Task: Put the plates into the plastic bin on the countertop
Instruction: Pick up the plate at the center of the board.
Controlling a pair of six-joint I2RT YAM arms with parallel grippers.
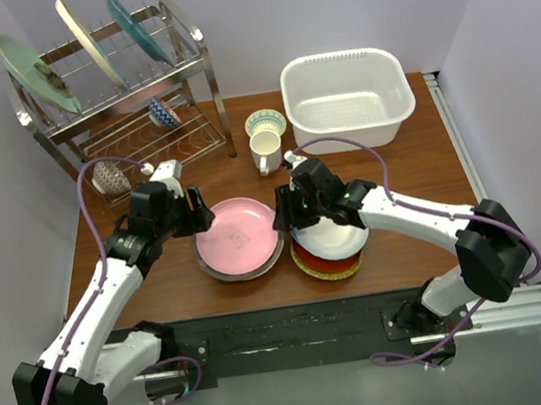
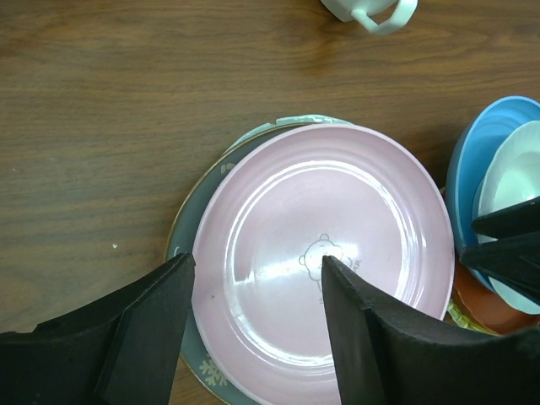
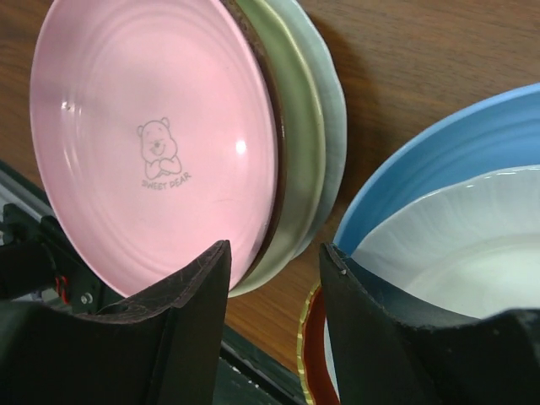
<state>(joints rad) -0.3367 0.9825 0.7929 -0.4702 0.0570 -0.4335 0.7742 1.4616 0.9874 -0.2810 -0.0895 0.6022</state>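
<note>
Reddish-brown wood countertop fills the middle of the overhead view, walled in by pale panels. The plastic bin sits at upper right with no plate in it, so the task looks barely begun. A wire rack holding plates on edge stands at upper left, with a mug between rack and bin.

Two stacks of plates lie at lower centre, well apart from the bin. The pink plate tops the left stack. A white plate tops the right stack, nested in a blue plate.

The left gripper sits at the pink plate's left edge, fingers spread, one finger at the rim and the other over the plate's middle. They do not touch it. The right gripper sits in the gap between the stacks, fingers apart and clamping nothing, one beside the pink plate, one at the blue plate's rim.

Flanking the pink plate from both sides probably prepares a lift off the stack.
</note>
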